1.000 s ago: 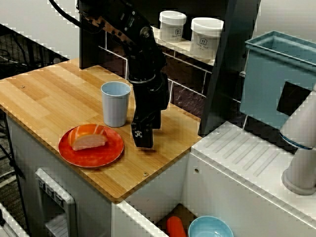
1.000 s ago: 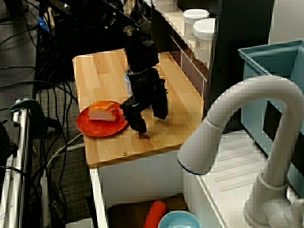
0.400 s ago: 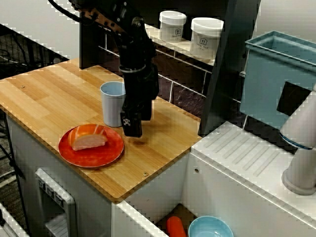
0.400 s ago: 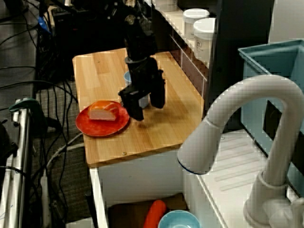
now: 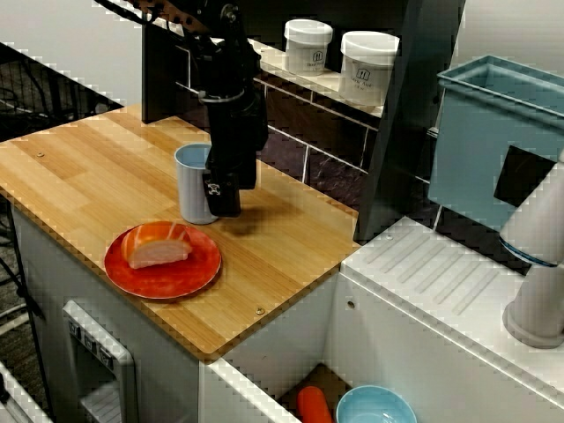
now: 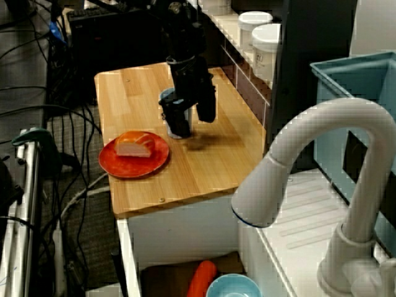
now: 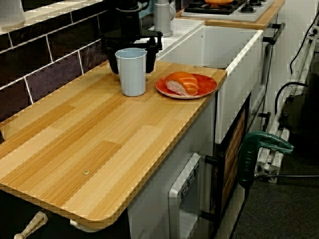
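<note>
Wooden counter [image 5: 88, 167] with cup [image 5: 191, 187], plate [image 5: 176, 278]

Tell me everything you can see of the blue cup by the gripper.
The cup is a plain pale-blue tumbler, plastic by its look, without handle, slightly tapered. It stands upright on the wooden counter beside the orange plate, apart from it. The open gripper hangs close at its side; contact cannot be told.

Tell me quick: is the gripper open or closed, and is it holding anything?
Gripper: open, holding nothing, right next to the cup; whether it touches the cup cannot be told.
</note>
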### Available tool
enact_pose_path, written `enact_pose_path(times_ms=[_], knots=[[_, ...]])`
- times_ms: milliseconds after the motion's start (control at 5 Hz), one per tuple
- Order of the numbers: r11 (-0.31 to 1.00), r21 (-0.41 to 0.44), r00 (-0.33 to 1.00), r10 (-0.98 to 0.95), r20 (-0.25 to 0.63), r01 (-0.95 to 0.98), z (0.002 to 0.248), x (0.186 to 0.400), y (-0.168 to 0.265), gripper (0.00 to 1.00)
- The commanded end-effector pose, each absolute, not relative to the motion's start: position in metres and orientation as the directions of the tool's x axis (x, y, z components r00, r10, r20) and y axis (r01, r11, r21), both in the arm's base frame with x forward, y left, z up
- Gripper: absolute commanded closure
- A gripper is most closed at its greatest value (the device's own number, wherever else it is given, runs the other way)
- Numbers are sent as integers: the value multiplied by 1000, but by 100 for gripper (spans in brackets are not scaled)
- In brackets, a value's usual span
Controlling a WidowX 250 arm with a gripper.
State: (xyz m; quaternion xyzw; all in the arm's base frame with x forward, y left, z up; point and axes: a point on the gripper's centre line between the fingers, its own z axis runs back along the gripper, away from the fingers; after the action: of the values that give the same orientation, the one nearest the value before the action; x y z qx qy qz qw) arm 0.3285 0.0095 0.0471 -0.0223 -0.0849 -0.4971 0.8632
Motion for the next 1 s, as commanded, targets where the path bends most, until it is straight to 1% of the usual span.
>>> enact_pose_path(times_ms=[0, 200, 400, 600, 800], knots=[[484, 71, 472, -871, 135, 872, 50, 331, 42, 0], [462, 49, 457, -885, 92, 885, 48, 330, 56, 0], [428, 18, 425, -901, 85, 904, 54, 326, 73, 0], [416, 5, 414, -906, 82, 909, 62, 318, 86, 0], [415, 10, 413, -907, 85, 910, 67, 310, 98, 0]])
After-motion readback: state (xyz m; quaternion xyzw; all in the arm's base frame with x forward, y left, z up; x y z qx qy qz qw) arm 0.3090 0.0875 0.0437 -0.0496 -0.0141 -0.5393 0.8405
